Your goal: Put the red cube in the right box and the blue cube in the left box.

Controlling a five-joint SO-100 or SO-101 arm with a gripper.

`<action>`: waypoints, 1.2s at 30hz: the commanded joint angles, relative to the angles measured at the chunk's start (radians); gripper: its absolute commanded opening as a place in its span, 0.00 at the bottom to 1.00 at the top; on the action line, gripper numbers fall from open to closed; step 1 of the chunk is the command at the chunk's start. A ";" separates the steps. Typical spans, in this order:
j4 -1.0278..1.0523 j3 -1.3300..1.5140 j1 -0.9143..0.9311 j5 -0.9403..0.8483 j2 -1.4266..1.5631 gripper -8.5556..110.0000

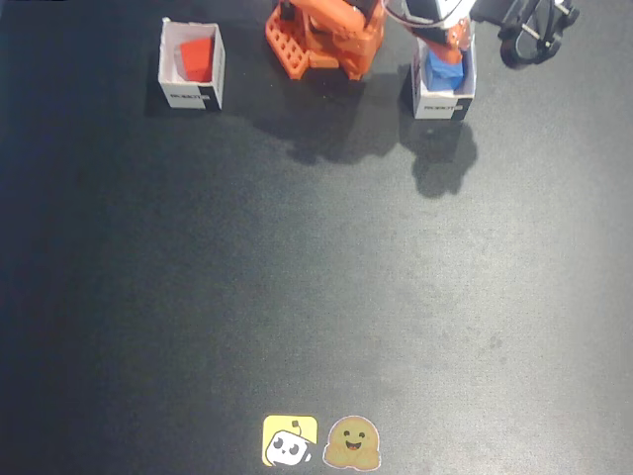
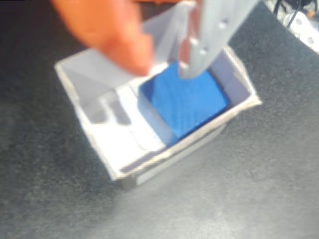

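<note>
A red cube (image 1: 198,60) sits in one white box (image 1: 191,95), a blue cube (image 2: 185,102) in another white box (image 2: 94,137). The bench (image 1: 297,297) is black; the arm (image 1: 326,35) orange, with one orange finger and one grey.

In the fixed view, the small red cube (image 1: 199,59) lies in the white cardboard box (image 1: 191,95) near the dark tabletop's (image 1: 316,297) far edge (left side); the small blue cube (image 1: 443,71) lies in the other white box (image 1: 441,103), rightward.

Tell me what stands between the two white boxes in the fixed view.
Fixed view: the orange robot base stands between the white box with the red cube and the white box with the blue cube.
</note>
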 commanded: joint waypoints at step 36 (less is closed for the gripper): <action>-0.153 0.209 1.135 -0.278 0.396 0.07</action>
